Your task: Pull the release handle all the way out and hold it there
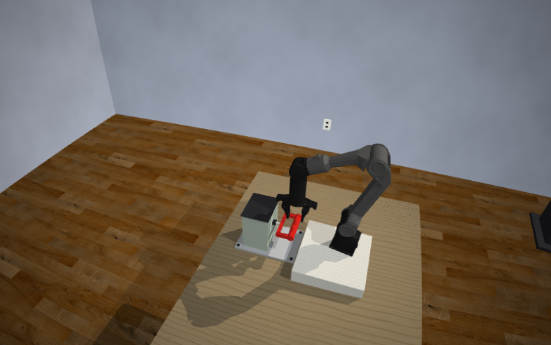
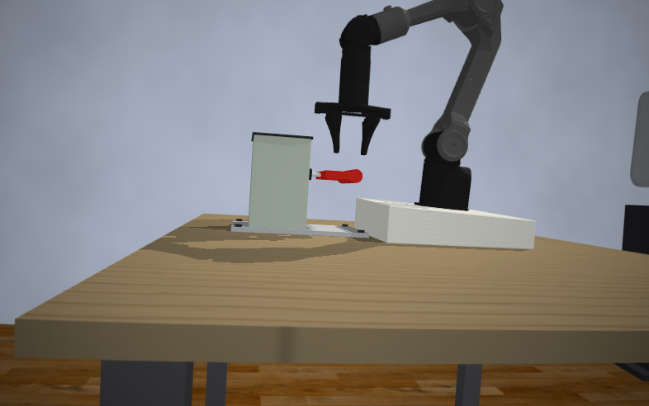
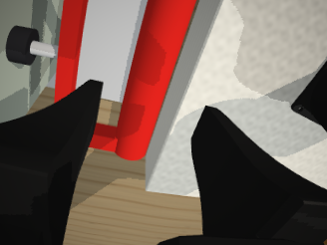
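The red release handle [image 1: 294,227] [image 2: 341,176] [image 3: 163,39] is a U-shaped loop that sticks out sideways from a pale green box [image 1: 255,231] [image 2: 279,181] with a black top. The box is bolted to a grey base plate [image 1: 280,252] [image 2: 330,230] on the table. The handle sits close to the box. My gripper [image 1: 294,217] [image 2: 349,152] [image 3: 150,112] is open and empty. It points straight down and hangs a little above the handle's round grip bar, with one finger to each side and neither touching it.
The arm's base stands on a white block [image 1: 333,264] [image 2: 445,224] right beside the base plate. All of it rests on a wooden table [image 1: 284,308] [image 2: 335,296]. A dark object [image 1: 542,229] stands at the far right.
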Robot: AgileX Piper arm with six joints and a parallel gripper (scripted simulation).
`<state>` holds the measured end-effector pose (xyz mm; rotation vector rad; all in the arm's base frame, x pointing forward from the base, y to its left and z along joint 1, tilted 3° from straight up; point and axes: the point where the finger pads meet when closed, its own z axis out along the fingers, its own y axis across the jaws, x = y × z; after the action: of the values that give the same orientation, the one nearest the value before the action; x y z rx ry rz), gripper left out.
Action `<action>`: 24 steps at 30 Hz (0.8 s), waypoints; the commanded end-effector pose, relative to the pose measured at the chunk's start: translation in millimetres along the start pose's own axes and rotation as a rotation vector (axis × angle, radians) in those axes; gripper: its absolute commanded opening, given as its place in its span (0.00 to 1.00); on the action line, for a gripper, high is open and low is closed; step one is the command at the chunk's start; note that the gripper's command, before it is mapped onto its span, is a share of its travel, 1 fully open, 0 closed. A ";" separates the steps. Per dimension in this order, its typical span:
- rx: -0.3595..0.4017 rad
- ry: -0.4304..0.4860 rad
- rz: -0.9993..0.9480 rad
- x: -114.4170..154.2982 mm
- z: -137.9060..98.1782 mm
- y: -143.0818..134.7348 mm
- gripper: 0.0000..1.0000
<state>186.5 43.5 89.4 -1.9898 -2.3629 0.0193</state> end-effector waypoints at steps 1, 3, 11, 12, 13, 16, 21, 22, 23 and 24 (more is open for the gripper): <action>0.004 -0.001 0.000 0.0 1.9 -0.6 0.67; 0.004 -0.001 0.000 0.1 2.8 -0.6 0.67; 0.005 -0.001 0.000 0.1 6.1 -0.6 0.67; 0.005 -0.001 0.000 0.1 6.7 -0.6 0.67; 0.005 -0.001 0.000 0.1 7.3 -0.6 0.67; 0.005 -0.001 0.000 0.1 9.4 -0.7 0.67; 0.005 0.000 0.000 0.1 12.9 -0.7 0.67; 0.005 0.000 0.000 0.1 13.6 -0.7 0.67; 0.005 0.000 0.000 0.1 14.2 -0.7 0.67; 0.005 0.000 0.000 0.1 14.2 -0.7 0.67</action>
<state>185.8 43.6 76.4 -1.9896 -2.3630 0.0215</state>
